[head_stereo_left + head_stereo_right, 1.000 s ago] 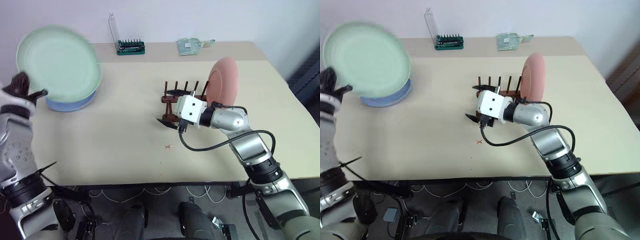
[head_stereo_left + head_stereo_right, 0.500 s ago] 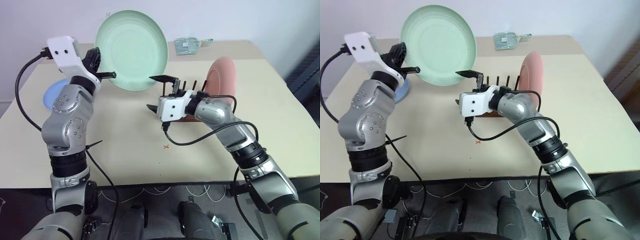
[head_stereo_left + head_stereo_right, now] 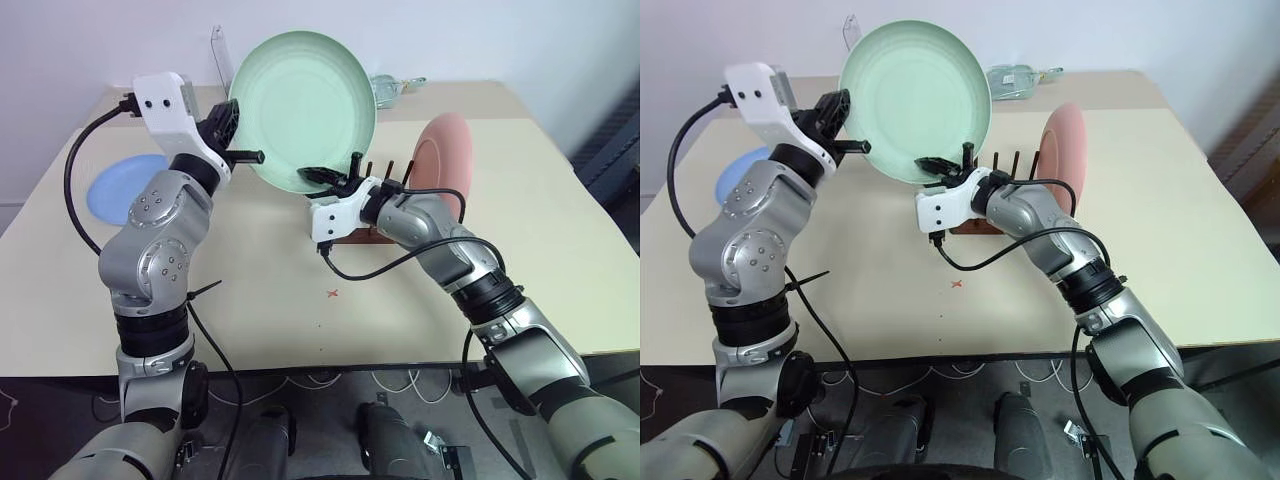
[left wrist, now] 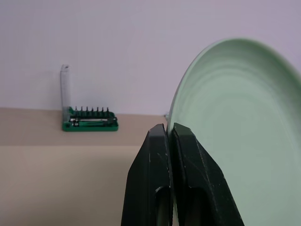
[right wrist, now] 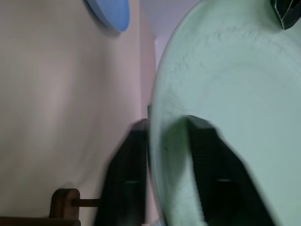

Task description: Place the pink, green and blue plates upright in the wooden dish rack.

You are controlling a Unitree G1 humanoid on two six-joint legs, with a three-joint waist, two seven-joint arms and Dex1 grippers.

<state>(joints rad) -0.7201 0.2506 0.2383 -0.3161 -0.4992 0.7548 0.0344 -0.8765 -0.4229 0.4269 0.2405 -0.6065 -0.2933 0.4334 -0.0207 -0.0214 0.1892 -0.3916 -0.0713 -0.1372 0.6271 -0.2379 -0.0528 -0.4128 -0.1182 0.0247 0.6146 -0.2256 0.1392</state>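
The green plate (image 3: pixel 303 110) hangs upright in the air, just left of and above the wooden dish rack (image 3: pixel 1015 162). My left gripper (image 3: pixel 237 152) is shut on its left rim, and the left wrist view shows both fingers (image 4: pixel 157 155) clamped on the edge. My right gripper (image 3: pixel 325 177) is closing on the plate's lower rim, one finger (image 5: pixel 129 165) on each face. The pink plate (image 3: pixel 445 158) stands upright at the rack's right end. The blue plate (image 3: pixel 122 188) lies flat on the table at the left, partly behind my left arm.
A green-based tool holder (image 4: pixel 89 123) with a clear lid stands at the table's back edge. A small greenish packet (image 3: pixel 1020 75) lies at the back, right of the green plate. Bare tabletop (image 3: pixel 300 290) lies in front of the rack.
My left arm has swung the green plate from over the blue plate rightward to the rack. My right gripper rolled, rose a little and is closing on the plate's lower rim.
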